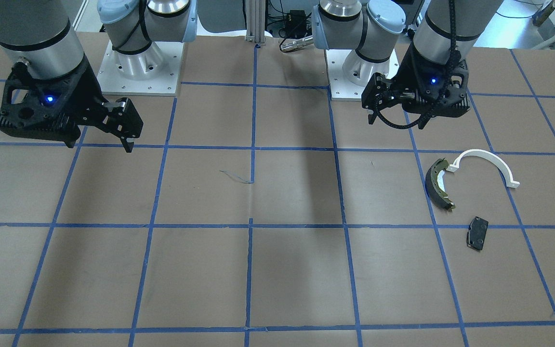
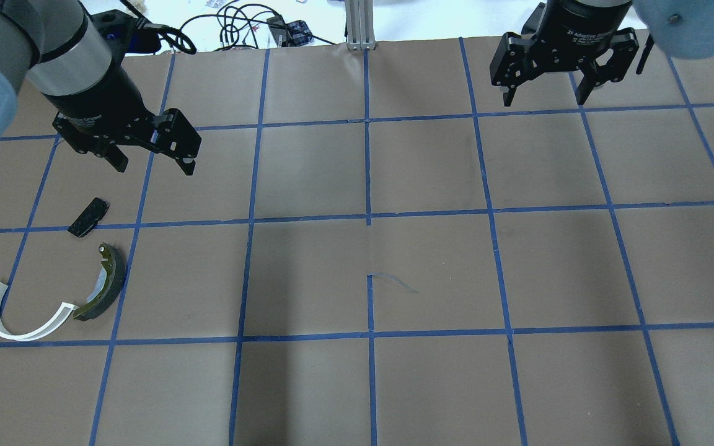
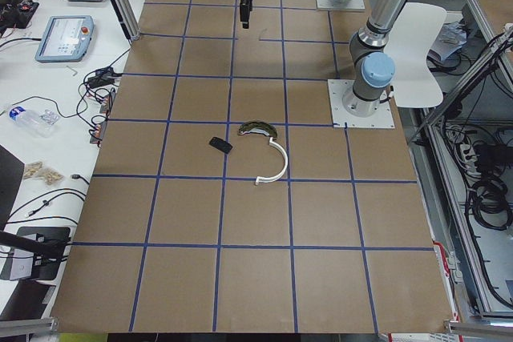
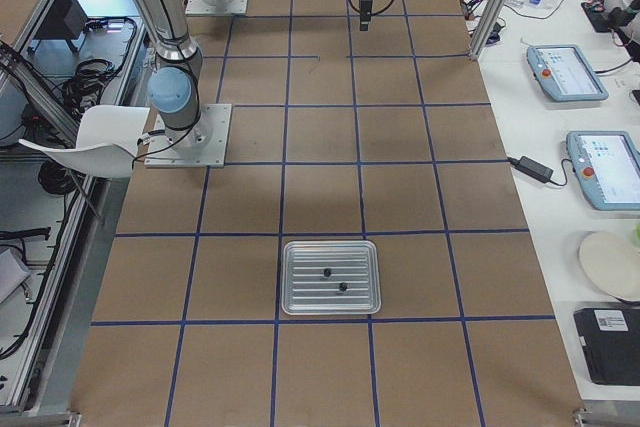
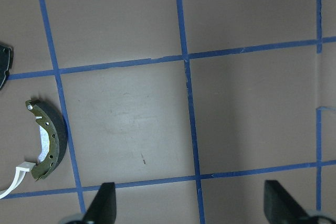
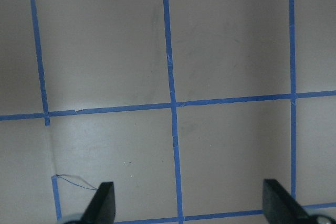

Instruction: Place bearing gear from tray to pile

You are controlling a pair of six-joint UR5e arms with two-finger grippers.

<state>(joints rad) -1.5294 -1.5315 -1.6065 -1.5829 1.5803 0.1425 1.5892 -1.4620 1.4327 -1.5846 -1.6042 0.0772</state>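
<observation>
Left claw point(image 2: 154, 166) and right claw point(image 2: 544, 99) hang wide open and empty above the desk point(image 2: 431, 266), with the brake shoe point(image 2: 106, 285), white arc point(image 2: 16, 316) and black pad point(image 2: 88, 217) lying near the left claw.

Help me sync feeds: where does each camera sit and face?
Front: across table, facing bases; left gripper on view's right.
Overhead: behind robot, downward; right gripper on right.
Exterior left: left end; left arm nearer.
Exterior right: right end; right arm, tray.
Left wrist: downward; fingertips, shoe.
Right wrist: downward; fingertips, table.
Shared: shoe, front and overhead.
</observation>
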